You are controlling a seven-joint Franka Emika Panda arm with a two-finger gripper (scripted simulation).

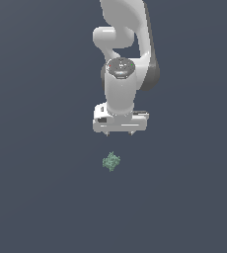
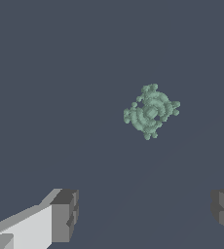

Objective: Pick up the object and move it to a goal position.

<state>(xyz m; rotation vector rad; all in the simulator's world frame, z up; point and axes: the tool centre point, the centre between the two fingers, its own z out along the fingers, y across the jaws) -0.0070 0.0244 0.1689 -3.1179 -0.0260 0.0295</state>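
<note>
While my white arm hangs straight down in the exterior view, my gripper [image 1: 120, 133] hovers above the dark floor with nothing in it, only two short fingertips [image 1: 107, 133] showing under the hand. The pale-green bumpy lump [image 1: 111, 161] lies on the floor nearer the camera and slightly toward the exterior view's left, apart from me. From the wrist view, my jaws stand spread wide; the lump [image 2: 150, 111] sits beyond them, seemingly untouched by either fingertip [image 2: 65, 215].
</note>
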